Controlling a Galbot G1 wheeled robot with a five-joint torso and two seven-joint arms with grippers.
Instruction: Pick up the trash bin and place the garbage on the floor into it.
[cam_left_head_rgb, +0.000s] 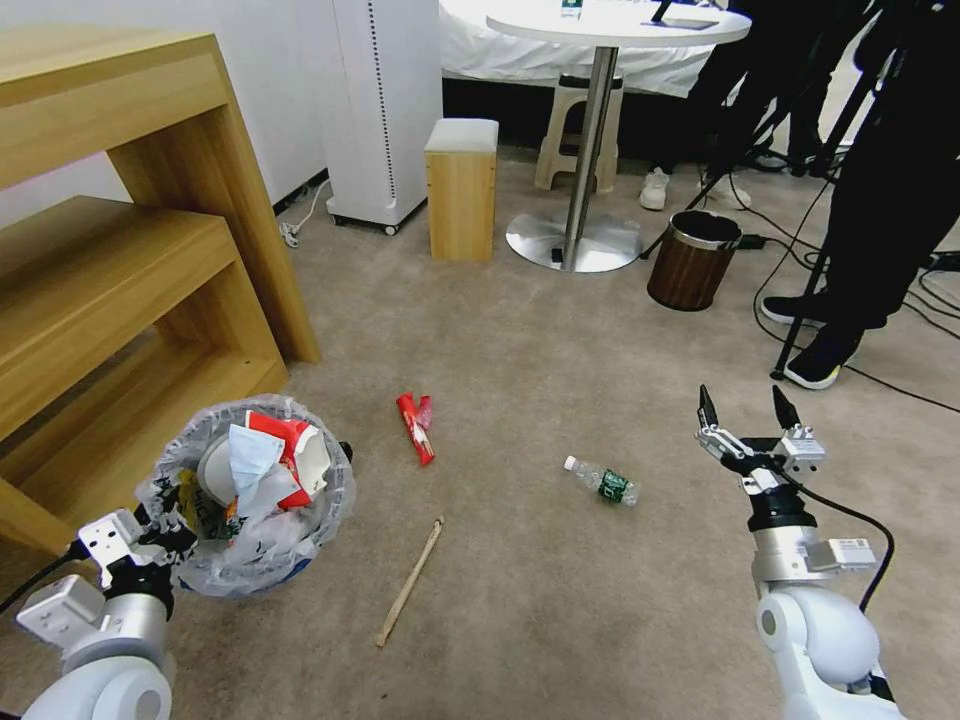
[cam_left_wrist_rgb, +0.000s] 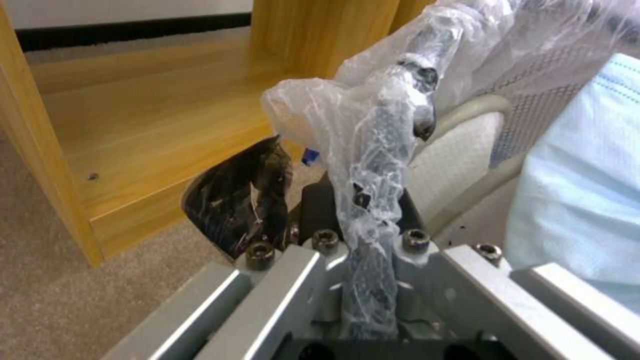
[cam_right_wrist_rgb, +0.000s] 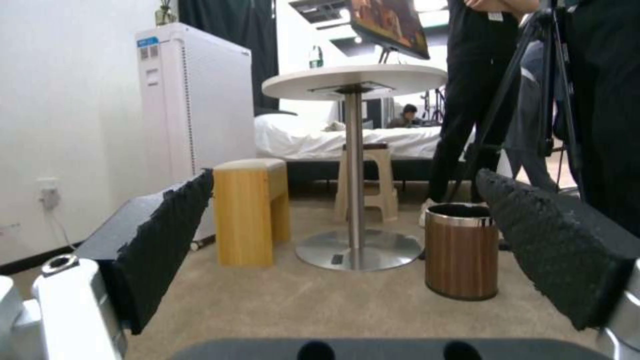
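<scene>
Left claw (cam_left_head_rgb: 160, 530) grips the trash bin (cam_left_head_rgb: 245, 495); right claw (cam_left_head_rgb: 745, 410) hangs spread.

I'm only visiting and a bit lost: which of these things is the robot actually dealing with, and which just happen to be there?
Part of the job:
- trash bin, held at its rim by the left gripper
- red wrapper, clear bottle, wooden stick on the floor
- right gripper, open, empty

Just there:
- brown bin
- round table
- wooden stool
</scene>
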